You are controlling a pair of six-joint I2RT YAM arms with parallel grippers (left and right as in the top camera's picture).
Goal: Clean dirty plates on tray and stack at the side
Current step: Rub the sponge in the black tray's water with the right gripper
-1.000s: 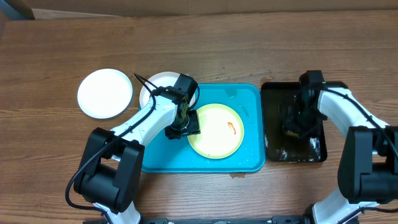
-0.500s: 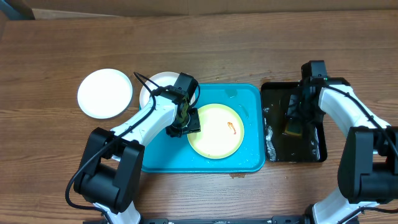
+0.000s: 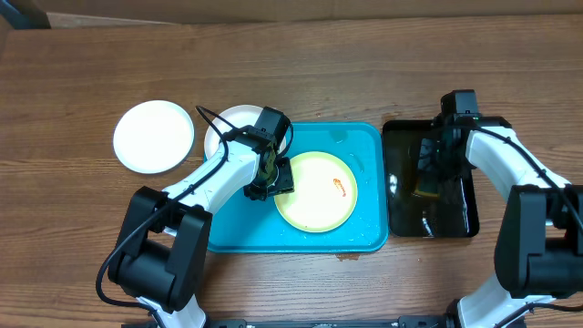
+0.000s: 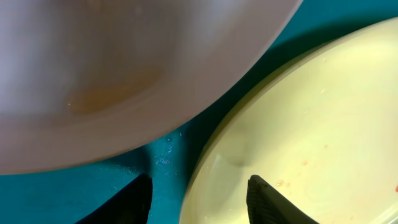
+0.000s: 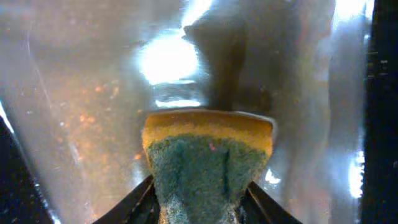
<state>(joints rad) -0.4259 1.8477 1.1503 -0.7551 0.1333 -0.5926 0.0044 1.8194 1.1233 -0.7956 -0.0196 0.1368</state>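
The pale yellow plate (image 3: 314, 196) lies flat in the middle of the turquoise tray (image 3: 364, 137), an orange smear (image 3: 339, 187) right of its centre, so it is not yet clean. The left gripper (image 3: 267, 179) sits at its left rim, spread, one finger on the tray side and one over the plate, the rim between them and not visibly pinched. A white plate (image 3: 232, 123) overlaps the tray's far left corner just behind that gripper; a second white plate (image 3: 154, 137) rests alone on the bench (image 3: 364, 73), well apart to the left. The right gripper (image 3: 432, 173) is pinching a yellow-and-green sponge (image 5: 208, 162) over the wet black tray (image 3: 460, 219), right of the turquoise one. The likely trouble: if the plate is not pinned, scrubbing could slide it against the tray's raised rim or nudge the overlapping white plate; a dripping sponge may also wet the bench. The tray's right half is open for the sponge's approach.
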